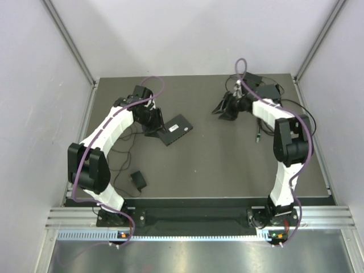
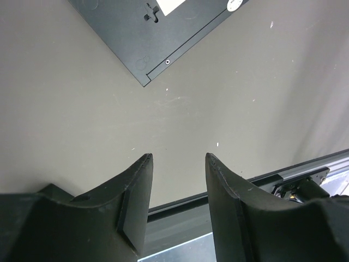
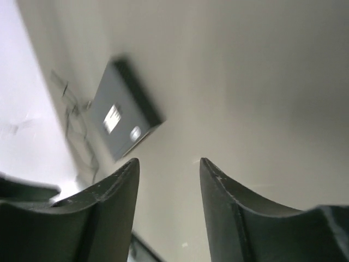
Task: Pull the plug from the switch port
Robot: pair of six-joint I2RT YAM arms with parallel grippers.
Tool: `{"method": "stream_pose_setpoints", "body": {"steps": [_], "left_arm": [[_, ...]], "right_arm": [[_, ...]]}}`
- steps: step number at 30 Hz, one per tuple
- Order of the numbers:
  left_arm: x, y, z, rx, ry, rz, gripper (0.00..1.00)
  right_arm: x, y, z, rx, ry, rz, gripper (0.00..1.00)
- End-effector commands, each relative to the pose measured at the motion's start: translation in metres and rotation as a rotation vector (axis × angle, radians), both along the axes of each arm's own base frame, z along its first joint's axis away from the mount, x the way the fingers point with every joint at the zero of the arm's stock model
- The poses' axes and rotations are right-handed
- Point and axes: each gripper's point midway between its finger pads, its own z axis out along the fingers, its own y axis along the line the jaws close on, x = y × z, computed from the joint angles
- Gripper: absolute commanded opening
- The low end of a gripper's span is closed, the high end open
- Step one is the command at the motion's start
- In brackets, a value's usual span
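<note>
Black switch (image 2: 136, 38) — cropped by left wrist view, blurred in right.

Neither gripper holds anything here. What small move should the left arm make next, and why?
Probably ease the left gripper forward toward the switch to find its cabled edge. Its jaws stand open with only table between them, the switch's corner lies just ahead, and no plug shows in that wrist view. The right gripper is open too, but farther from the switch.
</note>
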Motion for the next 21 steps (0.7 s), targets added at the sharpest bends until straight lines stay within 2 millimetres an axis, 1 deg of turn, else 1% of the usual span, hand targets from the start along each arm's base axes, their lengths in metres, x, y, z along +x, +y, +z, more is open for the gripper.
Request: {"method": "stream_pose_setpoints", "body": {"steps": [1,2,3,4,5,6,7,8,9,10,11,12,13,14,16,17,21], "left_arm": [[0.010,-0.003,0.014,-0.027,-0.066,-0.026,0.49],[0.010,-0.003,0.013,-0.027,-0.067,-0.027,0.49],[0.011,-0.003,0.013,-0.029,-0.069,-0.033,0.49],[0.011,-0.003,0.013,-0.028,-0.070,-0.039,0.49],[0.012,-0.003,0.012,-0.031,-0.069,-0.042,0.49],[0.012,-0.003,0.011,-0.032,-0.064,-0.042,0.49],[0.011,-0.004,0.010,-0.037,-0.059,-0.050,0.49],[0.010,-0.005,0.009,-0.038,-0.054,-0.054,0.49],[0.009,-0.005,0.008,-0.039,-0.052,-0.058,0.49],[0.008,-0.005,0.008,-0.041,-0.051,-0.064,0.49],[0.008,-0.005,0.007,-0.041,-0.047,-0.066,0.49],[0.008,-0.005,0.007,-0.041,-0.049,-0.070,0.49],[0.009,-0.004,0.007,-0.035,-0.053,-0.074,0.49],[0.010,-0.003,0.008,-0.034,-0.056,-0.076,0.49],[0.011,-0.002,0.009,-0.034,-0.060,-0.078,0.49],[0.012,-0.002,0.008,-0.034,-0.056,-0.078,0.49],[0.016,-0.003,0.009,-0.039,-0.055,-0.083,0.49]], "right_arm": [[0.022,-0.074,0.034,-0.184,-0.087,-0.085,0.51],[0.027,-0.086,0.036,-0.209,-0.090,-0.106,0.52],[0.024,-0.101,0.032,-0.247,-0.061,-0.116,0.58],[0.036,-0.124,0.040,-0.285,-0.075,-0.172,0.62],[0.037,-0.136,0.039,-0.305,-0.059,-0.190,0.64],[0.039,-0.146,0.034,-0.321,-0.038,-0.204,0.70],[0.043,-0.168,0.035,-0.338,-0.022,-0.239,0.72],[0.045,-0.176,0.028,-0.352,-0.005,-0.245,0.73],[0.047,-0.185,0.027,-0.368,0.002,-0.260,0.77],[0.051,-0.200,0.028,-0.397,-0.002,-0.279,0.80],[0.050,-0.207,0.019,-0.408,0.025,-0.280,0.81],[0.050,-0.213,0.016,-0.420,0.034,-0.284,0.83],[0.053,-0.224,0.016,-0.449,0.029,-0.288,0.83],[0.050,-0.229,0.005,-0.461,0.063,-0.279,0.83],[0.051,-0.237,-0.001,-0.485,0.064,-0.253,0.83],[0.050,-0.239,-0.010,-0.492,0.086,-0.239,0.82],[0.047,-0.248,-0.024,-0.552,0.098,-0.191,0.75]]}}
